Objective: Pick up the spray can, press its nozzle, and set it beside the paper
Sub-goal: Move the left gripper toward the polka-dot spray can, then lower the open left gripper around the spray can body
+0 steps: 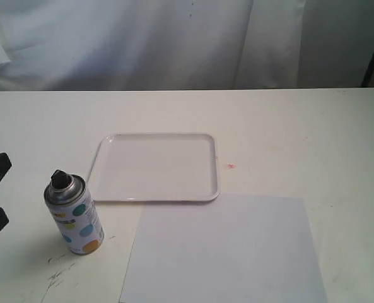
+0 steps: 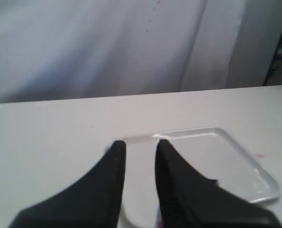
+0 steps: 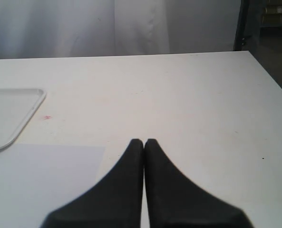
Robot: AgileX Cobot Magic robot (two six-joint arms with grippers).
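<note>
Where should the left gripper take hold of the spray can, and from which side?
I'd grip the spray can around its dotted cylindrical body, below the silver dome, coming level from the left gripper side. It stands upright, and that keeps the nozzle free.

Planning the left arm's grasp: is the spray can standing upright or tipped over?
Upright. The spray can stands on its base on the table, with the black nozzle on top.

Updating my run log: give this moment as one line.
white dotted spray can: upright, ungripped, left of pale rectangular paper sheet | left gripper: slightly open, empty | right gripper: shut
</note>
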